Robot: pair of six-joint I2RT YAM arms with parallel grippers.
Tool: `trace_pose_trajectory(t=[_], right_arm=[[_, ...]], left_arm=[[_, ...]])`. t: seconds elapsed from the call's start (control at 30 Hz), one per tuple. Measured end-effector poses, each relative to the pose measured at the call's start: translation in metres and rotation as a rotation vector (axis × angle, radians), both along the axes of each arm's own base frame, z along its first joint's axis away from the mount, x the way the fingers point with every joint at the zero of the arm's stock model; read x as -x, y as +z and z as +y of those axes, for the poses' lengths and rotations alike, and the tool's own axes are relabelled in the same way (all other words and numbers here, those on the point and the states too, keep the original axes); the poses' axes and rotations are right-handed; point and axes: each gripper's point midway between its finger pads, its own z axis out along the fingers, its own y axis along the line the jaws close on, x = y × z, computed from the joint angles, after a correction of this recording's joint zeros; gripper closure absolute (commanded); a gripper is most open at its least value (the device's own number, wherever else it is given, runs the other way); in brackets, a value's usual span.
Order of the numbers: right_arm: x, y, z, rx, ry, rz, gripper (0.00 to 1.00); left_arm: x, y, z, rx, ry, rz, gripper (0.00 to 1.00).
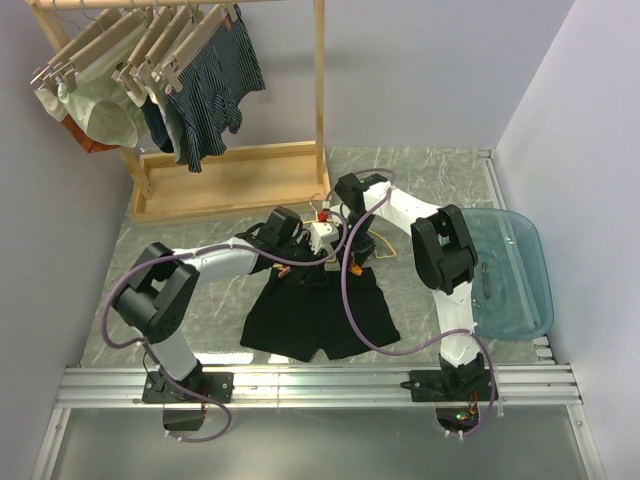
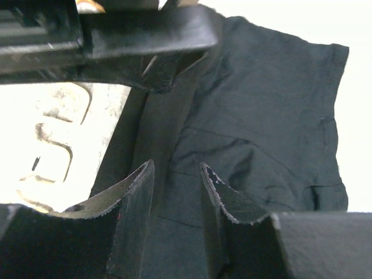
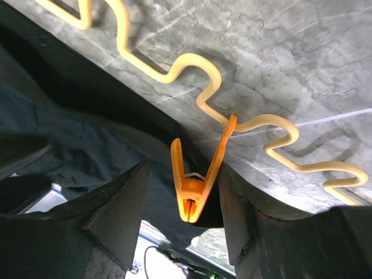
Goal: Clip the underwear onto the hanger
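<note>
The underwear [image 1: 320, 315] lies flat in the middle of the tabletop [image 1: 430, 170]. Its waistband faces 12 o'clock, its short legs face 6 o'clock, and its long axis runs from 9 to 3 o'clock.

In the right wrist view the hanger [image 3: 261, 121] lies on the marble just past the waistband, and its wavy bar slants from upper left to lower right. An orange clip [image 3: 192, 200] hangs from the bar, spread in a V that opens toward it.

The right gripper [image 3: 183, 168] straddles this clip with its fingers apart. The right finger is right against the clip's arm, and a gap separates the left finger from the clip.

From above, the right arm rises from its base at 5 o'clock and stretches toward 12. It folds at the far joint and turns its wrist back toward 8 o'clock, over the waistband.

The left arm climbs from its base at 7 o'clock, bends at the elbow, and reaches toward 2 o'clock to about the middle of the waistband.

The left gripper [image 2: 177, 164] has its fingers a little apart, with a strip of black fabric running up between them. I cannot tell whether they pinch it. Glare washes out the left of that view, so only pale, rounded shapes can be made out there.

A blue tray [image 1: 520, 270] sits at 3 o'clock.
</note>
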Motion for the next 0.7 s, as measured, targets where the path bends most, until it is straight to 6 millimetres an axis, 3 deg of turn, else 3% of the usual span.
trace_pose_trajectory(t=[0.23, 0.43, 0.57, 0.7], right_arm=[[-0.005, 0.005, 0.006, -0.020, -0.006, -0.008, 0.42], [-0.004, -0.002, 0.005, -0.006, -0.010, 0.010, 0.42], [-0.006, -0.001, 0.003, -0.007, -0.012, -0.007, 0.42], [-0.012, 0.016, 0.003, -0.032, -0.016, -0.066, 0.42]], left_arm=[[-0.005, -0.021, 0.001, -0.047, 0.035, 0.044, 0.59], [-0.009, -0.021, 0.000, -0.051, 0.054, 0.051, 0.60], [-0.010, -0.011, 0.001, -0.022, 0.065, 0.058, 0.59], [-0.014, 0.020, 0.008, 0.040, 0.073, 0.027, 0.57]])
